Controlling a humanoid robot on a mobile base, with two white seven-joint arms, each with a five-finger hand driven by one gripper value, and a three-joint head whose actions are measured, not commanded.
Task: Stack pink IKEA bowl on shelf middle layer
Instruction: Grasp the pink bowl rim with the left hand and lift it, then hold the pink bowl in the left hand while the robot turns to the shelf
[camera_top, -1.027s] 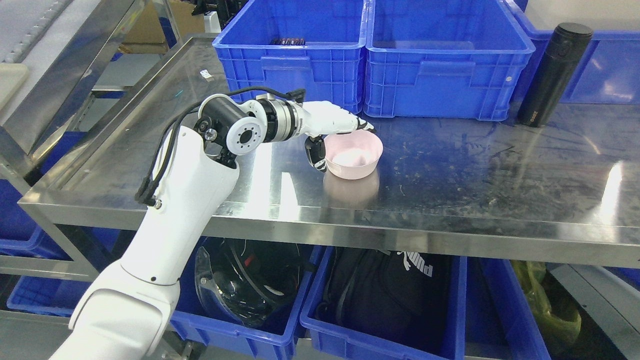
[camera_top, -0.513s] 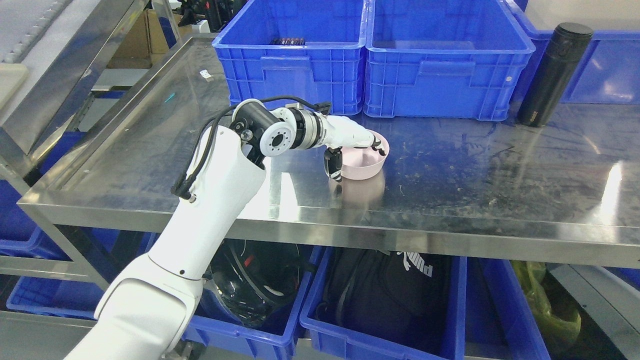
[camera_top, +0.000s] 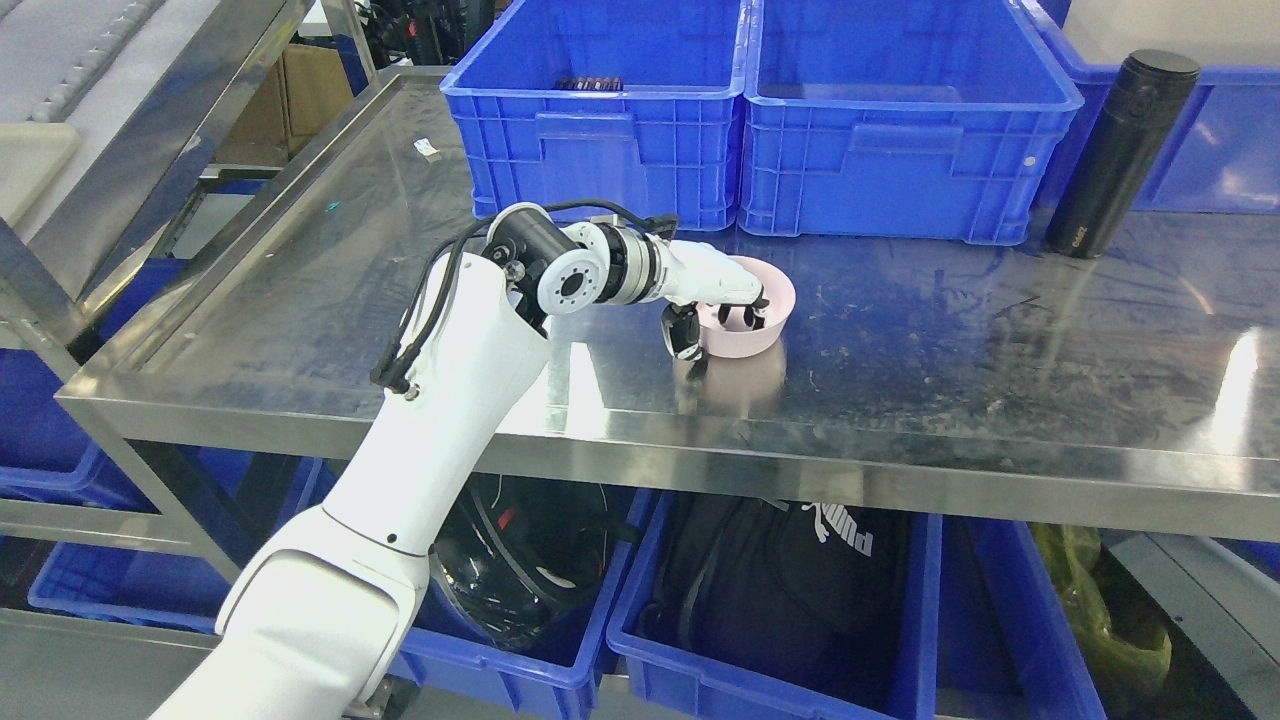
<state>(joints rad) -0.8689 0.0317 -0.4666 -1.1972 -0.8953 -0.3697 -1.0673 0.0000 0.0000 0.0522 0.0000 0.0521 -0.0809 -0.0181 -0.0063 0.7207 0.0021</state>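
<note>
Left arm (camera_top: 440, 400), glossy white shell with black cabling looped at the elbow, is reaching in from the lower left across the shelf. Its wrist is a banded black and silver cylinder.

Left hand (camera_top: 710, 300) is gripping the pink bowl (camera_top: 760, 320) at its near-left rim: the fingers (camera_top: 745, 298) are hooking over the rim into the bowl, and the black-padded thumb (camera_top: 685, 335) is pressing against the outer wall. Grip looks closed on the rim.

The bowl, round, smooth matte pink plastic, is sitting on the stainless steel shelf (camera_top: 950, 370), roughly mid-shelf, just in front of the two bins. The shelf surface is scuffed, reflective, and is mirroring the bowl as a pale blur below it.

Behind the bowl two blue plastic bins (camera_top: 600, 150) and (camera_top: 900, 160), ribbed walls, open tops, are standing side by side and touching.

Far right, a tall black cylindrical flask (camera_top: 1115, 150), matte, is standing slightly tilted against another blue bin.

Below the shelf, more blue bins are holding a black helmet (camera_top: 520, 560) and a black bag (camera_top: 780, 590).
</note>
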